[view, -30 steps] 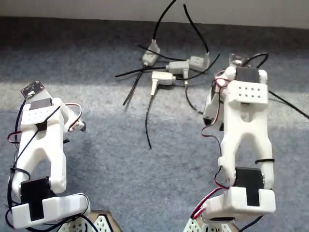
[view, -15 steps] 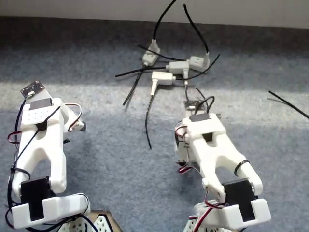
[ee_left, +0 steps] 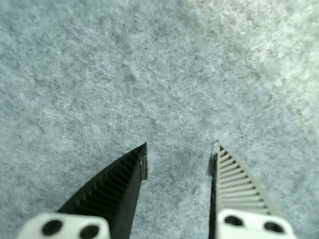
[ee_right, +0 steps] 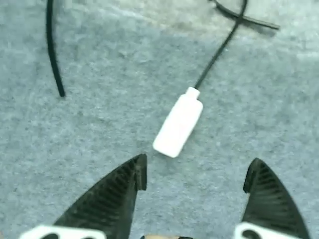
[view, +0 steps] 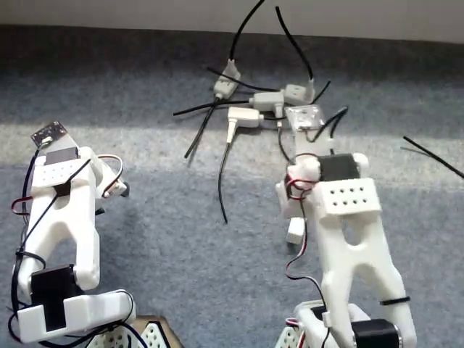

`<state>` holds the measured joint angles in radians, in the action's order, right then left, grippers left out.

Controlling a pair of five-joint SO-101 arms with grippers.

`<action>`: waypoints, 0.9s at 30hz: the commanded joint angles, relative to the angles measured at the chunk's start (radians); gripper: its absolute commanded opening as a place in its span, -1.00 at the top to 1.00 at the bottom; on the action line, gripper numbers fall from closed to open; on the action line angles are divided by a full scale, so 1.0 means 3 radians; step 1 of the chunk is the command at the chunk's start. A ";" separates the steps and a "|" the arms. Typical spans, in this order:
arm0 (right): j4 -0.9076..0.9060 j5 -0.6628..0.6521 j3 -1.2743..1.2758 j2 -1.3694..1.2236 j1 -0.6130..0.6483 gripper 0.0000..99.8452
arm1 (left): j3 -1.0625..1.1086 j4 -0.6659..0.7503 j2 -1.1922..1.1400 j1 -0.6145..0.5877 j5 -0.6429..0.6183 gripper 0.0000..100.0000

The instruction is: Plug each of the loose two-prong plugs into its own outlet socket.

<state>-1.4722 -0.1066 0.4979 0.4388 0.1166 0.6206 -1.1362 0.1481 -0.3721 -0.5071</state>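
Right arm's on the move again: a second ago it was stretched out toward the far right, half a second ago it had pulled in toward the middle, and now it sits between those two spots. Left arm hasn't budged at all.

So, the right gripper (ee_right: 197, 172) has its jaws wide open with nothing between them. Just past the tips a white plug (ee_right: 178, 123) lies flat on the grey carpet (ee_right: 99, 144), at an angle, and neither jaw touches it. Its thin black cord (ee_right: 214, 59) runs off the far end, away from the gripper (can't make out the prongs from here, so no idea which way they face). Off to one side a second black cable (ee_right: 51, 50) ends loose on the carpet, well apart from the plug.

The left gripper (ee_left: 180, 157) is spread apart too, one black jaw and one pale one, with just carpet showing in the gap.

From the high view, the left arm (view: 65, 203) sits at the table's left side, well apart from the wiring. The right arm (view: 348, 196) is on the right, its far end near the tangle of connectors (view: 267, 100) at the far middle of the table. That's several grey and white pieces with black cords crossing each other. Can't tell if any of them are actually plugged together.
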 commanded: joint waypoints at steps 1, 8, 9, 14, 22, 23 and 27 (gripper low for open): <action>0.0008 -0.0435 0.0289 0.0125 -0.0534 0.40 | -0.0033 0.0031 0.0115 0.0064 -0.0005 0.57; 0.0857 -0.0685 0.1164 -0.0018 -0.0846 0.40 | -0.0033 0.0031 0.0115 0.0064 -0.0005 0.57; 0.0939 -0.0680 0.1230 -0.0038 -0.0826 0.40 | -0.0033 0.0031 0.0115 0.0064 -0.0005 0.57; 0.1230 -0.0670 0.1332 -0.0156 -0.0514 0.40 | -0.0033 0.0031 0.0105 0.0064 -0.0005 0.57; 0.1317 -0.0113 0.1118 -0.0330 0.0238 0.40 | -0.0033 0.0031 0.0105 0.0064 -0.0005 0.57; 0.1317 -0.0036 0.1077 -0.0330 0.0350 0.40 | -0.0033 0.0031 0.0105 0.0064 -0.0005 0.57; 0.1307 0.0174 0.0918 -0.0315 0.0713 0.40 | -0.0033 0.0031 0.0105 0.0064 -0.0005 0.57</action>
<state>-1.0825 -0.0944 0.8370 0.3422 0.2639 0.6206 -1.1362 0.1481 -0.3721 -0.5071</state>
